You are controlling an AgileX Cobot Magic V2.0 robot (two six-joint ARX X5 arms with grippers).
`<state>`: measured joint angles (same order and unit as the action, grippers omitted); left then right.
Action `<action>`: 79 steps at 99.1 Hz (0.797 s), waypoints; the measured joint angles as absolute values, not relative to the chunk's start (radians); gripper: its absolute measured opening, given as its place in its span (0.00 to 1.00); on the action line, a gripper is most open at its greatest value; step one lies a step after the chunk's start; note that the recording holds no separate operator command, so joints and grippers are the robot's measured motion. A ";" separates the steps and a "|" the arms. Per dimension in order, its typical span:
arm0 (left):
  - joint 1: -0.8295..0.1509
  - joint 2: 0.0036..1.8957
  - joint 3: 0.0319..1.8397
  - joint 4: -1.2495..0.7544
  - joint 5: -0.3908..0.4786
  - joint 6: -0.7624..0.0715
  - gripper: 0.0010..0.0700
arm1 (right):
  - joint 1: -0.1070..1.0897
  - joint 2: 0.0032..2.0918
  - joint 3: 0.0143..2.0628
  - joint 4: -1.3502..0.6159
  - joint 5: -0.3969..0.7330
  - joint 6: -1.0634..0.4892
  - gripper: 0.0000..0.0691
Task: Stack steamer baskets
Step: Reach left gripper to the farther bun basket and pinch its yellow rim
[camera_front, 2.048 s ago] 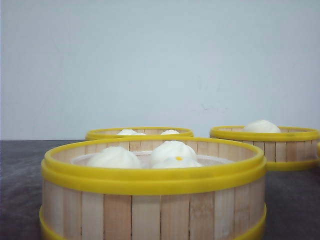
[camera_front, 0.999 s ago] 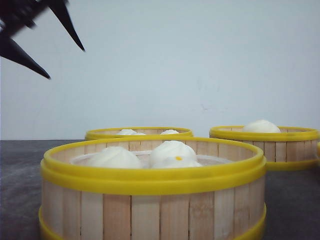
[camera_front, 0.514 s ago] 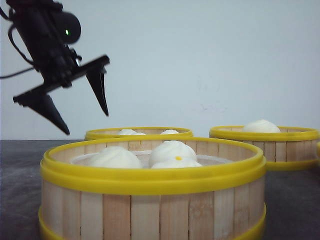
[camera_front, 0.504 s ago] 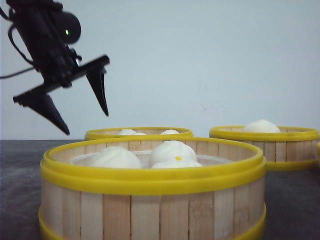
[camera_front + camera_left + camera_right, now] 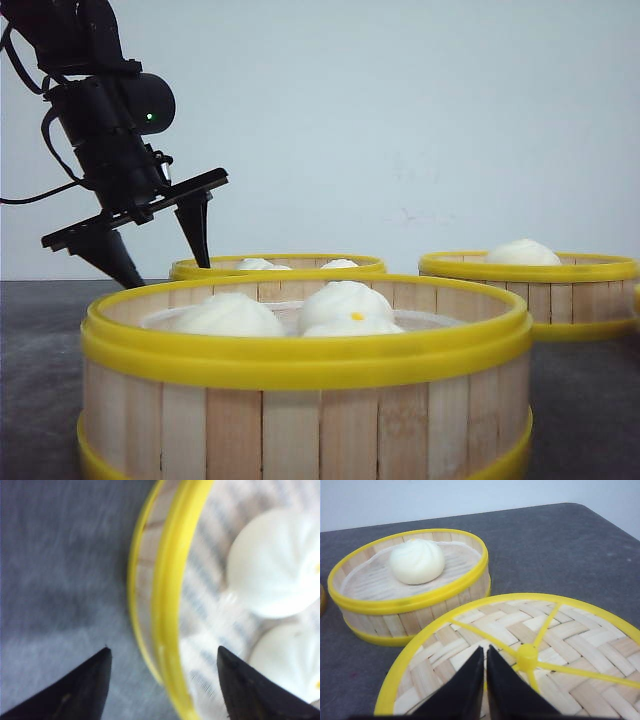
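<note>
Three steamer baskets showed in the front view, and the nearest basket (image 5: 305, 380), holding three white buns (image 5: 340, 300), serves as landmark. Behind it and slightly to the left sat the middle basket (image 5: 278, 265); behind it to the right, well apart, sat the far right basket (image 5: 530, 275) with a single bun (image 5: 522, 253).

The left gripper (image 5: 155, 255) hung over the left rim of the middle basket with its jaws spread wide and nothing between them. In the left wrist view the yellow rim (image 5: 172, 595) ran between the two fingertips (image 5: 95, 680), one over the grey table (image 5: 55, 565), the other over the buns inside. To do this grasp well, I judged the gripper should descend straight, so the inner finger clears the buns, then close on the wall just below the top rim and lift level.

The right gripper (image 5: 485, 680) did not appear in the front view; only its wrist camera showed it, fingers pressed together and holding nothing, above a woven lid (image 5: 530, 655) with yellow spokes. That view also showed the single-bun basket (image 5: 412, 580) from above. The front view alone showed the arm's height over the rim.
</note>
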<state>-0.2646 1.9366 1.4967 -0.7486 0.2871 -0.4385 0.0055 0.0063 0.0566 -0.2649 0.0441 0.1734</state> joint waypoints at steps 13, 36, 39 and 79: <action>-0.265 1.939 1.497 -0.720 0.260 -0.455 0.54 | 0.006 0.006 0.057 -0.265 0.044 0.173 0.01; -0.263 1.993 1.504 -0.742 0.257 -0.464 0.54 | 0.006 0.006 0.056 -0.265 0.044 0.173 0.01; -0.263 1.994 1.505 -0.745 0.255 -0.465 0.54 | 0.006 0.006 0.057 -0.265 0.044 0.173 0.01; -0.279 1.998 1.527 -0.738 0.261 -0.476 0.08 | 0.006 0.006 0.057 -0.265 0.044 0.173 0.01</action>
